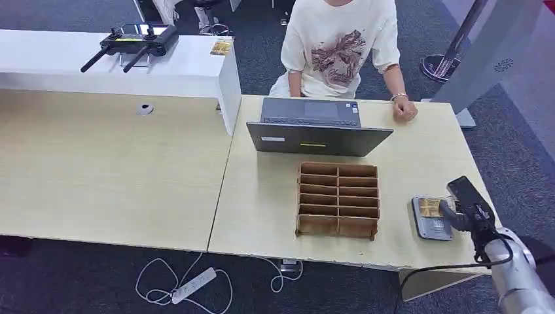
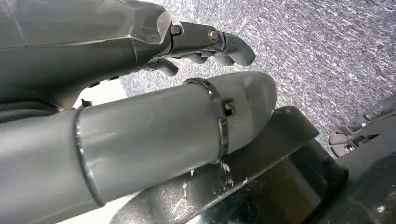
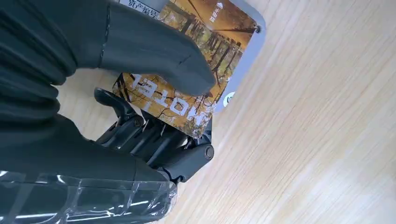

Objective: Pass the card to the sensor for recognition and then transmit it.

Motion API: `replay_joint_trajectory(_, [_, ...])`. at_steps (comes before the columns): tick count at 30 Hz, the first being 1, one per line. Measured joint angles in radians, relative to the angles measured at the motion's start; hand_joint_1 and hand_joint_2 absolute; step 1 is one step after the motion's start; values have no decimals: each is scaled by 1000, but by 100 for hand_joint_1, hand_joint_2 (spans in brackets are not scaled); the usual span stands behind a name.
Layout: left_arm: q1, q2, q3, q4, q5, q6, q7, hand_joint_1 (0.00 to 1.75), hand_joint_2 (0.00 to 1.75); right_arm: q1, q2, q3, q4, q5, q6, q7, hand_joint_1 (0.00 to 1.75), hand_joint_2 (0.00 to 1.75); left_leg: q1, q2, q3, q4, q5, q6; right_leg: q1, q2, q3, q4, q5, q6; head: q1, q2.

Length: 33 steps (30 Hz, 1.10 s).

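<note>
A robot stands at a pale wooden desk (image 1: 131, 170). Its right hand (image 1: 466, 208) reaches in at the desk's right edge, thumb and fingers clamped on a card (image 3: 187, 79) printed with an autumn-tree picture. The card hangs over a small grey sensor (image 1: 432, 219), lying flat near the desk's right edge; whether card and sensor touch cannot be told. Just left of the sensor sits a brown cardboard organiser (image 1: 338, 199) with two columns of slots. Beyond it is an open laptop (image 1: 314, 127), and a person (image 1: 340, 49) in a pale printed shirt sits facing the robot, one hand on the desk. The left hand (image 2: 205, 46) hangs low over grey carpet, fingers open with nothing in them.

The step in hand appears to be the scan. Next, likely, the card must lift clear and be passed on, grip kept firm.
</note>
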Motion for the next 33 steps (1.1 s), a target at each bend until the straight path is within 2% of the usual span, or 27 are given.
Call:
replay_joint_trajectory(14, [-2, 0, 0, 0, -8, -3, 0, 0, 0, 7, 0, -3, -2, 7, 3, -9, 175, 175, 0, 0, 0, 0, 0, 0, 0, 0, 0, 0, 0, 0, 0, 0])
replay_joint_trajectory(23, [-4, 0, 0, 0, -16, -4, 0, 0, 0, 7, 0, -3, -2, 58, 8, 1, 175, 175, 0, 0, 0, 0, 0, 0, 0, 0, 0, 0, 0, 0, 0, 0])
replay_joint_trajectory(29, [-6, 0, 0, 0, -16, -7, 2, 0, 0, -9, 0, 28, -1, 195, -64, 83, 175, 175, 0, 0, 1, 0, 0, 0, 0, 0, 1, 0, 0, 0, 0, 0])
replay_joint_trajectory(33, [-7, -1, 0, 0, -19, -9, 3, 0, 0, -12, 0, 43, -2, 210, -86, 93, 175, 175, 0, 0, 1, 0, 0, 0, 0, 0, 2, 0, 0, 0, 0, 0])
